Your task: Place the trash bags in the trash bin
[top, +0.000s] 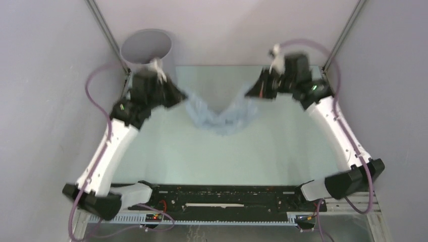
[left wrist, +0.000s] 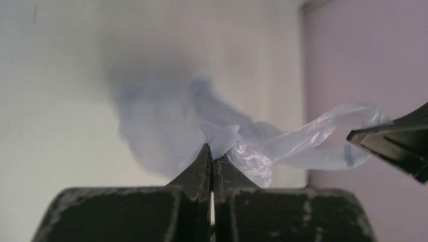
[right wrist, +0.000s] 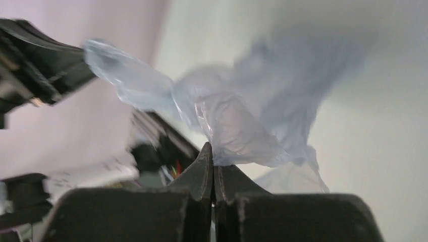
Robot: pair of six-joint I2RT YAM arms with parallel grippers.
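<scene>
The pale blue-grey trash bag (top: 219,115) hangs in a sagging V between my two grippers above the table's far half. My left gripper (top: 182,96) is shut on the bag's left end; in the left wrist view its jaws (left wrist: 212,154) pinch the film (left wrist: 262,146). My right gripper (top: 248,94) is shut on the bag's right end; in the right wrist view the film (right wrist: 237,126) rises from its closed jaws (right wrist: 212,154). The grey round trash bin (top: 147,48) stands at the far left corner, just behind my left wrist, its mouth open.
Metal frame posts (top: 103,25) rise at both far corners, with grey walls around. The right gripper's tip shows at the right edge of the left wrist view (left wrist: 398,143). The pale table (top: 212,156) spreads below the bag.
</scene>
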